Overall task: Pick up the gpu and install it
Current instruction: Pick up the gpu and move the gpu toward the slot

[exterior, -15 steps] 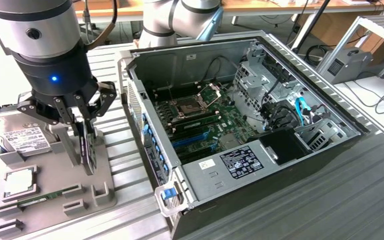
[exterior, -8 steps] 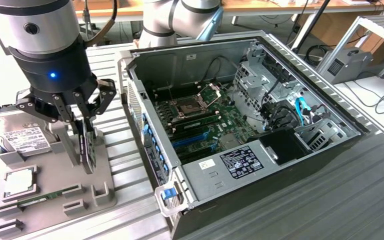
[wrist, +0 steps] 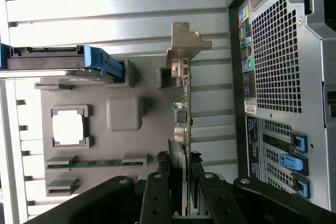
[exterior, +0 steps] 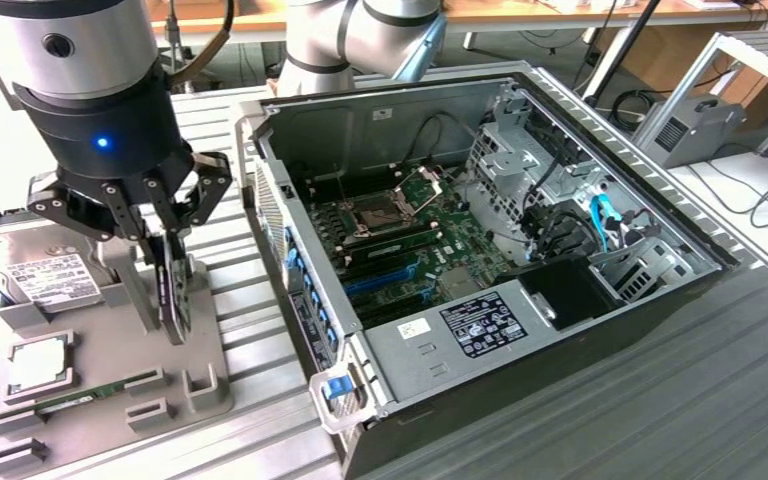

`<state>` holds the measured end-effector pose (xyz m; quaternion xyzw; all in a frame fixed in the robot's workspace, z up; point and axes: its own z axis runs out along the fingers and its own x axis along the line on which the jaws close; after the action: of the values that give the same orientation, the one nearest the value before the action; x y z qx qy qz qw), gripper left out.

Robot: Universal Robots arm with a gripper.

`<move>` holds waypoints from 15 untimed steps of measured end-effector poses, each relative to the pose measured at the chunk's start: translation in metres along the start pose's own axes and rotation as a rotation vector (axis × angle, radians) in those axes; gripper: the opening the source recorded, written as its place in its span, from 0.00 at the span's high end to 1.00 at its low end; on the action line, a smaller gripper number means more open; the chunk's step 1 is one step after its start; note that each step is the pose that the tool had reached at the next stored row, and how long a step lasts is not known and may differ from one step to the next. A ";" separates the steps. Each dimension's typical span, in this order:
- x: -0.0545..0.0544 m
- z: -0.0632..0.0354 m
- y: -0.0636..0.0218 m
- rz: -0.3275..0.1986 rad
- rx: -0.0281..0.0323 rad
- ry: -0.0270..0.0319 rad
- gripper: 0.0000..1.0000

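While the gpu (exterior: 177, 292) (wrist: 185, 103) hangs on edge above the grey holder (exterior: 204, 395) on the counter (exterior: 271, 440), beside the open PC case (exterior: 424, 345), I see the gripper (exterior: 164, 250) (wrist: 179, 182) clamped across it: thin green card, black fan cooler, silver end bracket.

A black, multi-link end effector (exterior: 160, 236) on a silver-and-black arm grips the top edge of the gpu (exterior: 177, 295) — a thin card seen nearly edge-on, with a dark round cooler on one face. The card hangs upright above a grey plastic holder tray (exterior: 204, 385) on the ribbed metal counter (exterior: 704, 400). In the same tray lie a silver hard drive with a white label (exterior: 40, 275), a square silver processor chip (exterior: 37, 360) and a narrow green memory stick (exterior: 84, 396). At the exterior view's right, just beside the tray, an open grey computer case (exterior: 411, 345) lies on its side — its green motherboard (exterior: 444, 245) exposed.
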<state>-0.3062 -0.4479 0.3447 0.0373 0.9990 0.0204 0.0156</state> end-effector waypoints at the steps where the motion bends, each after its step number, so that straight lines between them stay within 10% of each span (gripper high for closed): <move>1: 0.000 -0.0007 0.0000 0.000 -0.0001 -0.0001 0.74; 15: 0.000 -0.0098 0.0004 0.000 0.0000 0.0000 0.74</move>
<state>-0.3062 -0.4479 0.3545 0.0373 0.9990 0.0203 0.0156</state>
